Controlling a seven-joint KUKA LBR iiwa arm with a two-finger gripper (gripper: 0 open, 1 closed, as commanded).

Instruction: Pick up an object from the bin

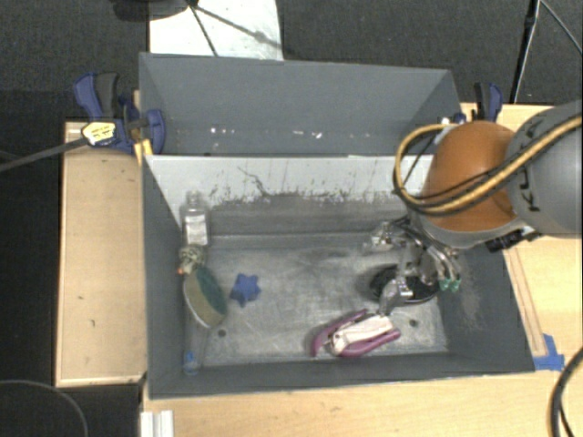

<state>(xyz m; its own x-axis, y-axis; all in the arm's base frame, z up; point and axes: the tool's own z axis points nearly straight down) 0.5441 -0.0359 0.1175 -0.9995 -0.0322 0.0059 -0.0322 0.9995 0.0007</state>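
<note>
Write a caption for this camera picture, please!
Robot claw low in the grey bin, near a purple-and-white tool.

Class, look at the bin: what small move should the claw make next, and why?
Probably lower the claw straight down a little. It sits at the grey metal bin's right end over a small black round object, and the purple-and-white plastic piece lies close by toward the near wall, so drifting sideways might knock it.

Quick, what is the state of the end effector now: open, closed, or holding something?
End effector: cannot be told; it is low at the right side of the bin, near a purple-and-white object.
</note>
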